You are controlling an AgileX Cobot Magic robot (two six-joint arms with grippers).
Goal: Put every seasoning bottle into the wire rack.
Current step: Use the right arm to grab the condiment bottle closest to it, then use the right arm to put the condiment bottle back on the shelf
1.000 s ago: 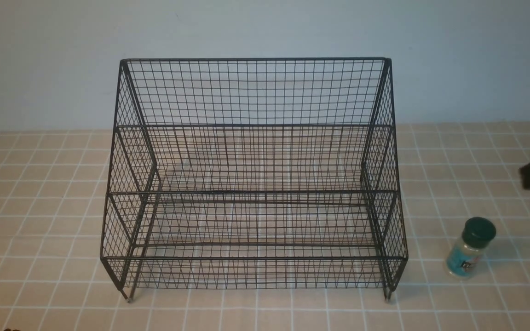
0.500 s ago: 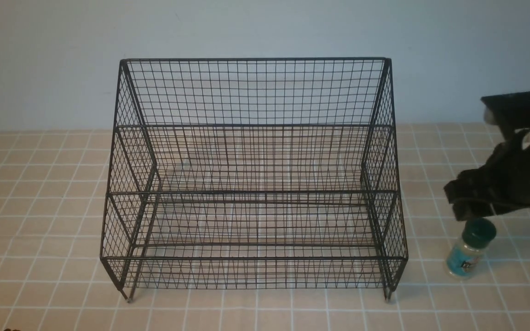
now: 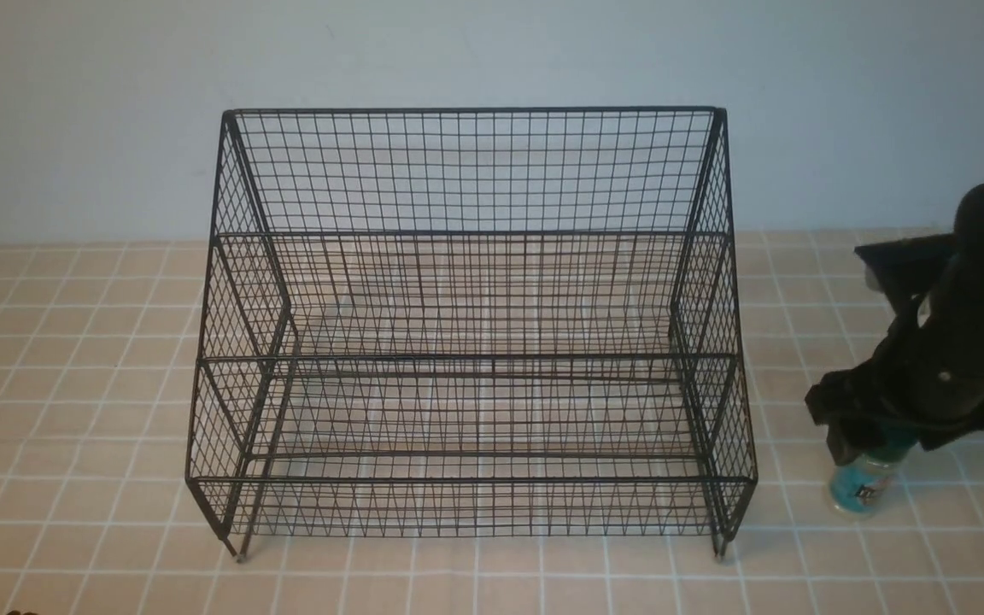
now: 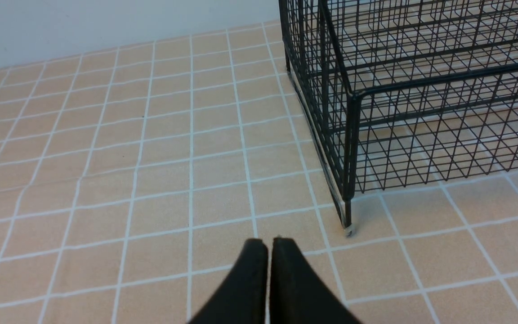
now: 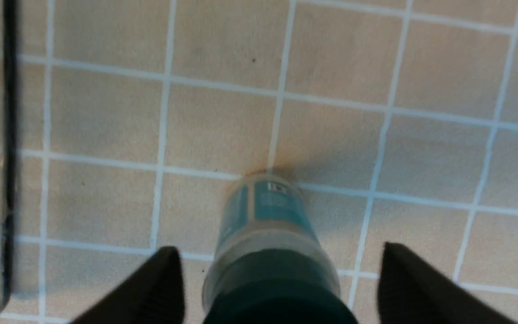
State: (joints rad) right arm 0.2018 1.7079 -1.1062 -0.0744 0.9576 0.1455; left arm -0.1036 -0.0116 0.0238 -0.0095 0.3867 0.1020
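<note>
While spreading right gripper (image 5: 283, 268) wide at green cap of seasoning bottle (image 5: 270, 238), 1 fingertip on each side, gaps showing, not pinching. Standing on tiled tabletop (image 3: 73, 384), bottle-wise, just right of wire rack (image 3: 475, 357), outside all 3 tiers. Pressing left gripper (image 4: 271, 245) together near rack's front left foot, holding nothing.

Front view: I look forward and steeply down from robot's side, between arms; whole rack (image 3: 472, 357) in frame, wall (image 3: 475, 60) behind, tiled table (image 3: 56, 401) around. Farthest back of three.

Left wrist view: I look low, slanting down across table; rack's left front corner near, strip of wall far off.

Right wrist view: closest, I look down onto jar (image 5: 270, 243) from cap side, tiles beneath.

Front and left wrist share rack's left front corner; front and right wrist share jar.
</note>
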